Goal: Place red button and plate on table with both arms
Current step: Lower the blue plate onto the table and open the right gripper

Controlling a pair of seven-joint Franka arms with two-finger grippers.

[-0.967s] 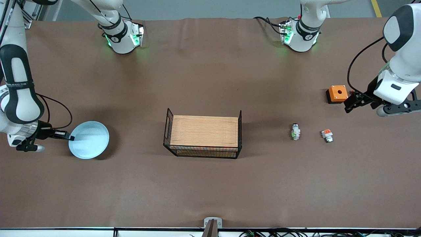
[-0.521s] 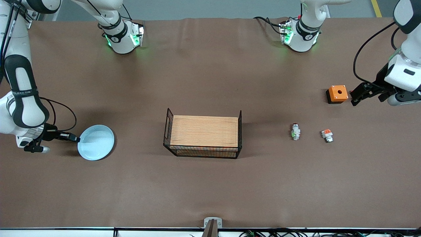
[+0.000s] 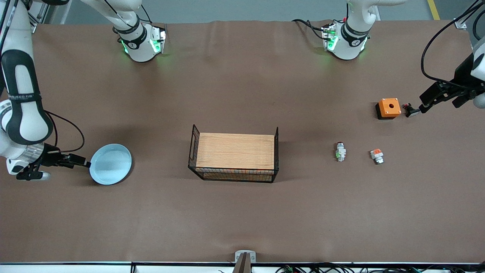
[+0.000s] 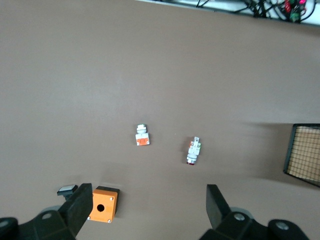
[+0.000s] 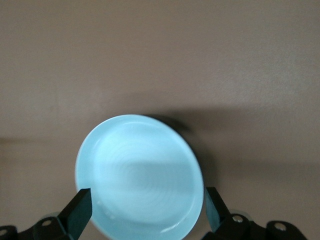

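The pale blue plate point(image 3: 110, 163) lies flat on the brown table point(image 3: 242, 212) near the right arm's end. My right gripper point(image 3: 84, 163) is open and empty, low at the plate's rim on the side toward the table's end. In the right wrist view its fingers point(image 5: 80, 210) stand apart on either side of the plate point(image 5: 140, 175). The red button point(image 3: 340, 151) lies on the table between the rack and a white block; it also shows in the left wrist view point(image 4: 193, 150). My left gripper point(image 3: 420, 108) is open and empty, high above the table, out past the orange box.
A wood-topped black wire rack point(image 3: 235, 153) stands mid-table. An orange box point(image 3: 388, 108) with a hole, a small black-bodied button point(image 3: 409, 110) and a white block with an orange top point(image 3: 376, 156) lie toward the left arm's end.
My right gripper carried the plate a little toward the rack, set it down, let go and drew back. My left gripper rose higher above the table.
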